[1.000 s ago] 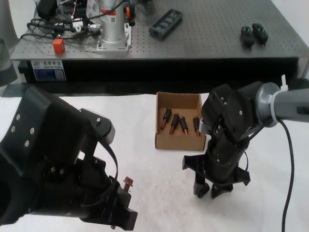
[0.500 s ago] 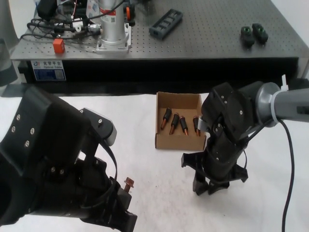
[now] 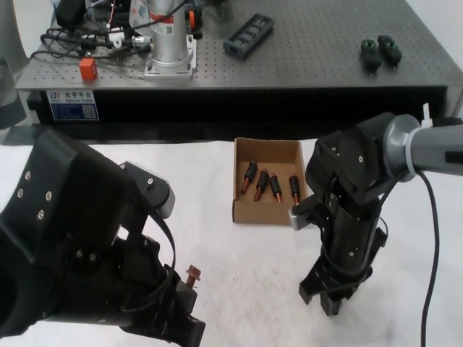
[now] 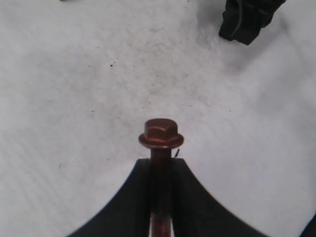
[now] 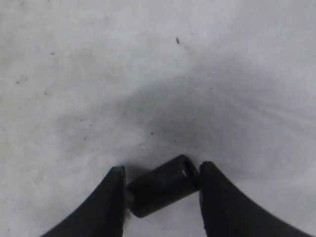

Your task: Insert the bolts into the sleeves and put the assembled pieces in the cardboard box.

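One second on, the right hand (image 5: 161, 173) has dropped to the worktop (image 5: 148, 59) and closed on a black sleeve (image 5: 158, 192), seemingly ready for the bolt (image 4: 161, 134) clamped in the left hand (image 4: 160, 168).

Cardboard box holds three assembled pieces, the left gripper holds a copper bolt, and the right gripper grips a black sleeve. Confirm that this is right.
Not quite. The cardboard box holds four assembled pieces, not three, as the high view shows. The rest stands: the left gripper holds a copper bolt, and the right gripper grips a black sleeve.
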You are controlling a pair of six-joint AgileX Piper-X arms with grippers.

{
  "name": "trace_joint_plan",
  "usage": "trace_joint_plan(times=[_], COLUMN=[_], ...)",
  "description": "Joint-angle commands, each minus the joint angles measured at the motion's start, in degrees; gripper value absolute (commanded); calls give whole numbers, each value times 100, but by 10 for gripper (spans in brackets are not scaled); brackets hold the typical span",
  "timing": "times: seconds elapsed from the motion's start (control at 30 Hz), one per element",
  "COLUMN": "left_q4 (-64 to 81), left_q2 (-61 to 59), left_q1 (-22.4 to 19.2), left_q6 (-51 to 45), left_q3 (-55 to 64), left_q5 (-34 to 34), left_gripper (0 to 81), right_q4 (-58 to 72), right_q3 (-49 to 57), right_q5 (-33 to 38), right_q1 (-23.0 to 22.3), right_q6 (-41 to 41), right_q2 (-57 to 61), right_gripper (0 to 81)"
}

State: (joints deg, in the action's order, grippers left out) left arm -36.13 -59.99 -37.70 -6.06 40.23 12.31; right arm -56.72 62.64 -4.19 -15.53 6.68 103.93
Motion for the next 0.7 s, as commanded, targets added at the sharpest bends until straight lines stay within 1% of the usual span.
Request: trace_joint_plan(times=[0.0,0.03,0.07,0.17,0.23,0.33,0.47,0.57,0.67], left_q4=[21,21,21,21,21,21,21,21,21], left_q2=[61,61,61,61,61,61,61,61,61], left_q1=[16,16,16,16,16,16,16,16,16], left_q6=[54,54,54,54,54,54,54,54,54], left_q3=[5,5,5,5,5,5,5,5,5], left_q5=[35,35,35,35,35,35,35,35,35], left_gripper=[7,7,7,7,7,7,7,7,7], right_q4=[-68,-68,-79,-108,-128,-83,-27,-10,-23], right_q3=[57,57,57,45,45,45,45,45,45], right_q5=[34,34,34,34,34,160,157,157,157], right_q1=[36,36,36,36,36,36,36,36,36], right_q6=[-36,-126,-229,-668,-1188,-1640,-1746,-1788,-1787], right_q2=[43,43,43,43,43,43,43,43,43], right_gripper=[432,462,454,397,393,393,367,326,269])
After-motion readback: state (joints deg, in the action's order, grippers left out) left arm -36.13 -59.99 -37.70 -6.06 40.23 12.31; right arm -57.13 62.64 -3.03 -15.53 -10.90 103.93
